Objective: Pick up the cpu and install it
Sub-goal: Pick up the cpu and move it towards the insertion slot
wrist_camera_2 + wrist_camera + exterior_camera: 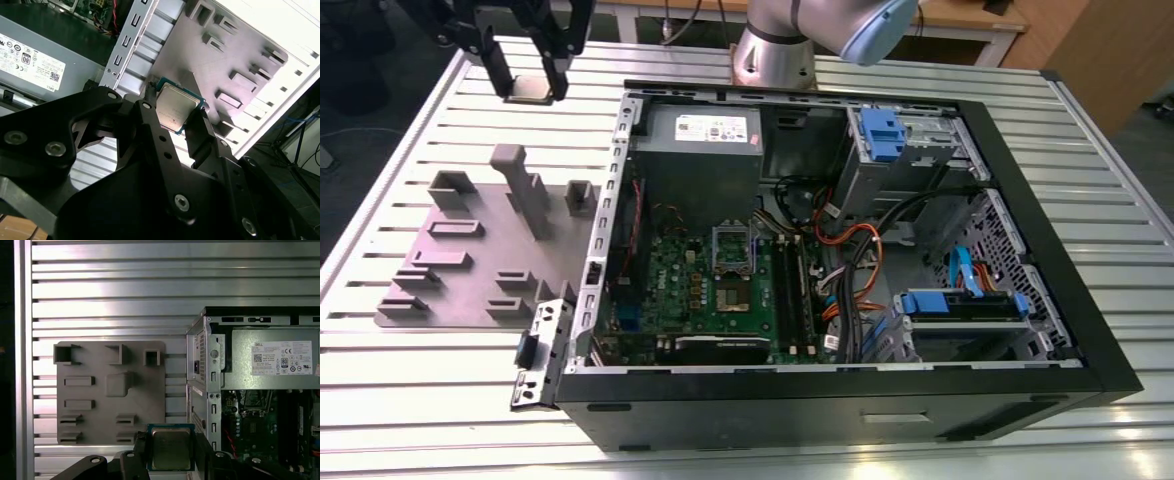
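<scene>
While the cpu [171, 449] is gripped by the end effector [532, 90], it is held up off the slatted metal surface [125, 290], outside the open computer case [1014, 250] and just off the case corner where the grey power supply [700, 130] is housed. The end effector is closed onto the chip no further than the chip's width allows. One black finger [202, 132] is pressed against each of two opposite edges, and the rest of the chip is left free. In both wrist views the shiny silver-grey top with its thin darker rim is seen exposed between the fingers, and nothing else is touched by them.

A flat grey fixture plate [467, 260] with raised blocks and slots is laid on the surface alongside the case's side wall. The held chip is carried near the plate end that lies towards the power-supply corner of the case, above plate level.

Inside the case, a green motherboard [700, 300] is mounted below the power supply in the exterior view. On it a rectangular silver socket frame [731, 245] is seen, well apart from the held chip and separated from it by the case's side wall. Blue drive brackets [881, 130] are fitted at the side of the case away from the chip.
</scene>
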{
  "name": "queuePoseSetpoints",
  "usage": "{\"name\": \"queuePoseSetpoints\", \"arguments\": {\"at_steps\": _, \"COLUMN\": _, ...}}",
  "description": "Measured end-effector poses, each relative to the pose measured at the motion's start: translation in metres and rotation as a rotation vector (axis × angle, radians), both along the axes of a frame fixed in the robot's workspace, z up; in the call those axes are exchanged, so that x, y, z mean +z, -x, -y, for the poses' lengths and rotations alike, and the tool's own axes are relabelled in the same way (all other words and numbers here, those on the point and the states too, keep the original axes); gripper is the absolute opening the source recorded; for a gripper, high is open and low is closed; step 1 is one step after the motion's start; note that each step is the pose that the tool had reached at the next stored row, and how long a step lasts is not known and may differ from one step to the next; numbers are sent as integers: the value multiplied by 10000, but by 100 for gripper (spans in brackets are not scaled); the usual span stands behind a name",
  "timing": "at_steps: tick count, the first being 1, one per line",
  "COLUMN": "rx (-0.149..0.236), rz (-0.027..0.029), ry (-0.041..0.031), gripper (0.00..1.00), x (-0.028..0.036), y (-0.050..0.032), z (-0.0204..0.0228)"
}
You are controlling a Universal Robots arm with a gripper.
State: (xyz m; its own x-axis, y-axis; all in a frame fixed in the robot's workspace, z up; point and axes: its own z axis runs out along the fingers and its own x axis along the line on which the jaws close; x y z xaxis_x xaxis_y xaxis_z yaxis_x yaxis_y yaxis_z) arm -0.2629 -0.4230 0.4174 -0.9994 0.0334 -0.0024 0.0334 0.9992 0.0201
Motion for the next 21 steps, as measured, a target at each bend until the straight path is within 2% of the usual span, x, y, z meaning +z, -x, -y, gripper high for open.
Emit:
{"name": "queuePoseSetpoints", "arguments": {"at_steps": 3, "rx": 0, "rz": 0, "ry": 0, "gripper": 47, "x": 0, "y": -14, "z": 4}}
{"name": "queuePoseSetpoints", "arguments": {"at_steps": 9, "rx": -2, "rz": 0, "ry": 0, "gripper": 47, "x": 0, "y": -32, "z": 61}}
{"name": "queuePoseSetpoints", "arguments": {"at_steps": 21, "rx": -1, "rz": 0, "ry": 0, "gripper": 47, "x": 0, "y": -199, "z": 64}}
